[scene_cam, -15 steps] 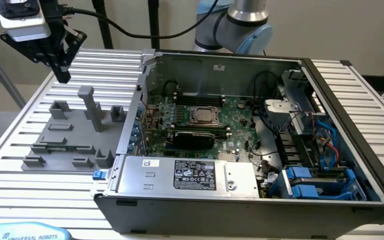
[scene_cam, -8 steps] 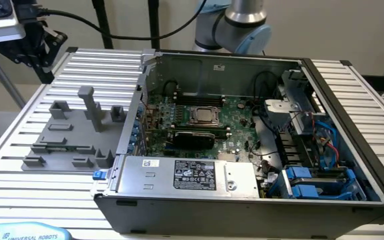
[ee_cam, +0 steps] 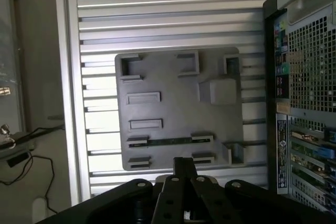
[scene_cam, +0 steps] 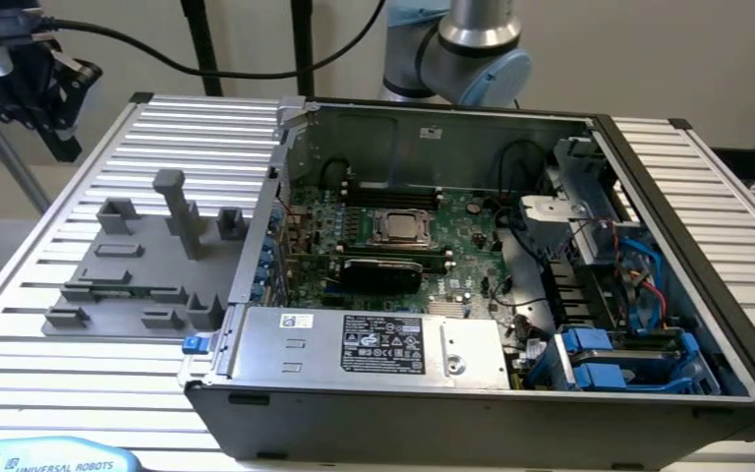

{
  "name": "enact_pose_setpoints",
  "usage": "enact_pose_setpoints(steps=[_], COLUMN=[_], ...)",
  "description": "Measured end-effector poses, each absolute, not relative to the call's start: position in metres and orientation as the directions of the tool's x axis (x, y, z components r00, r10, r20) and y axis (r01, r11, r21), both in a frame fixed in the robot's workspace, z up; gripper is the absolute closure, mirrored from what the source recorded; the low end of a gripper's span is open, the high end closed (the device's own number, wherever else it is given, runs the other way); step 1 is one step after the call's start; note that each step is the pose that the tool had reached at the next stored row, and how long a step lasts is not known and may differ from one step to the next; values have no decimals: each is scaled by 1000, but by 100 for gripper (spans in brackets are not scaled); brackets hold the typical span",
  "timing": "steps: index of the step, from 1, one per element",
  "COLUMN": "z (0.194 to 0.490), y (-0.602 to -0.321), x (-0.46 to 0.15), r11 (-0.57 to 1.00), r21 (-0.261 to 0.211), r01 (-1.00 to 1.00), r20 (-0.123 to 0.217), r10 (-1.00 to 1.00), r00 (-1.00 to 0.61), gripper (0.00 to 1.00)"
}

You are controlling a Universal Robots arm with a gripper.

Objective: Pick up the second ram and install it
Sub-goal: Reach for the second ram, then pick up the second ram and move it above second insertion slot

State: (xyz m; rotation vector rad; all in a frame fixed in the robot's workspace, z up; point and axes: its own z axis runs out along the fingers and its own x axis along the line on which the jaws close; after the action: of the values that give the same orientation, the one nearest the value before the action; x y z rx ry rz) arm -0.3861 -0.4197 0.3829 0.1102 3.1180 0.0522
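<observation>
Approach stage here: my claw is pinched together with nothing in it, hovering over the grey fixture. The second ram sits slotted in that fixture, by its edge nearest my claw. I reckon grabbing it needs the fingers parted and lined up along the strip.

arm cut off at the exterior view's top edge, claw body cropped in the wrist view, ram partly sunk in fixture slot, chips too small to tell

One computer case, one fixture holding one ram.
</observation>
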Motion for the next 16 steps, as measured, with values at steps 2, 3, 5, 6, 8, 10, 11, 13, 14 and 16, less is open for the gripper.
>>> enact_pose_setpoints(steps=[2,3,5,6,8,10,11,13,14,16], z=[382,382,382,382,382,382,382,382,382,382], y=[-418,-418,-417,-417,-417,-417,-417,-417,-417,-417], x=[-388,-388,-388,-388,-388,-388,-388,-388,-388,-388], r11=[996,996,996,996,996,996,996,996,996,996], r21=[46,52,54,54,54,54,54,54,54,54], r01=[70,70,70,70,70,70,70,70,70,70], r20=[-19,-19,-18,-18,-18,-18,-18,-18,-18,-18], r10=[71,71,71,71,71,71,71,71,71,71], r00=[-997,-997,-997,-997,-997,-997,-997,-997,-997,-997], gripper=[89,89,89,89,89,89,89,89,89,89])
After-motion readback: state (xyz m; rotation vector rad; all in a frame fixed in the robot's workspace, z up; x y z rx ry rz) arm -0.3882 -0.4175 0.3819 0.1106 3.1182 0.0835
